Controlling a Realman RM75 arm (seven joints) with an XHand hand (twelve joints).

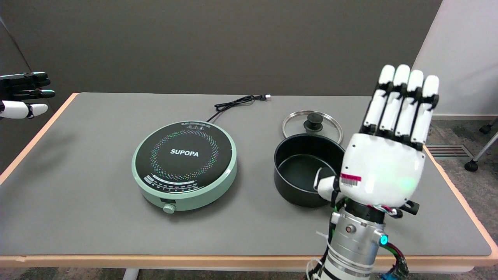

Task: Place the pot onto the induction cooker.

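Here the pot stands upright on the grey table, mouth facing up, just right of the cooker and apart from it. It is round, black and matte, with a dark smooth inside, low straight walls and a thin rim; being round, it has no clear long axis, and any handle is hidden behind the right hand. That hand is glossy white plastic with black joints, held up with its back to the camera, fingers straight, side by side and pointing up, holding nothing; the thumb sits near the pot's near right rim, though contact cannot be judged. The cooker is a flat round disc, pale green body under a shiny black glass top printed SUPOPA, knob at its near edge. Its black cord trails toward the far edge. A glass lid with a metal rim and black knob lies flat just behind the pot.
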